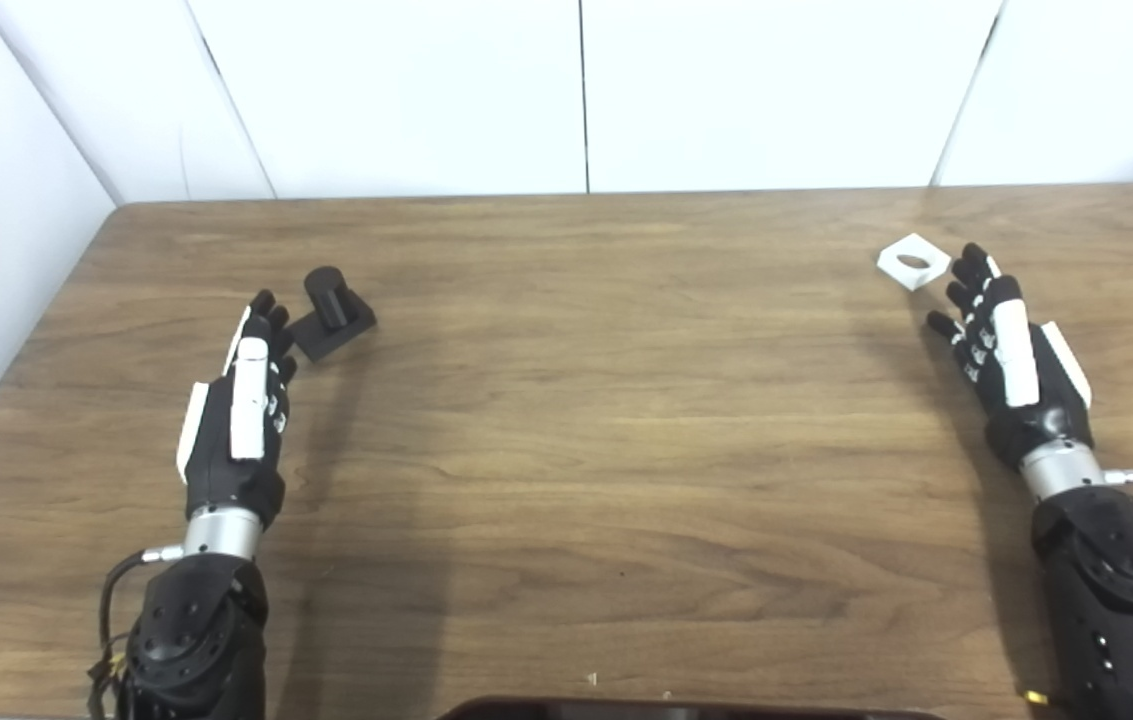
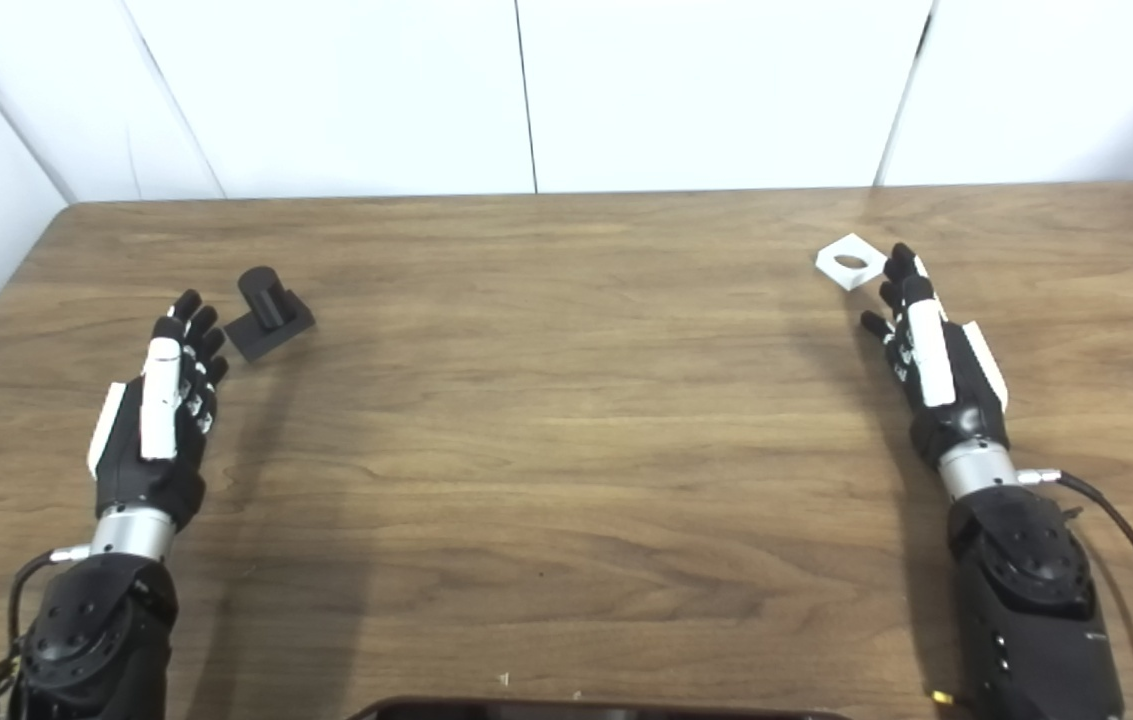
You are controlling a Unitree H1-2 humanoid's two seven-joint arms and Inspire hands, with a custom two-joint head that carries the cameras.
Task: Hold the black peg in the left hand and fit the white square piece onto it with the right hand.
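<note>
My left hand (image 1: 244, 405) lies open just short of the peg (image 1: 331, 312) at the table's (image 1: 586, 420) left; my right hand (image 1: 1006, 350), fingers apart, is just beside the square (image 1: 913, 261) at far right; each reaches its own piece, neither grasped.

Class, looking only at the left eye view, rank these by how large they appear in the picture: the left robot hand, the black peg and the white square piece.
1. Left robot hand, plainly the largest, though it is nearer the camera.
2. Black peg with its base.
3. White square piece, which looks a little smaller than the peg, but it lies slightly farther back, so that gap is unsure.
</note>
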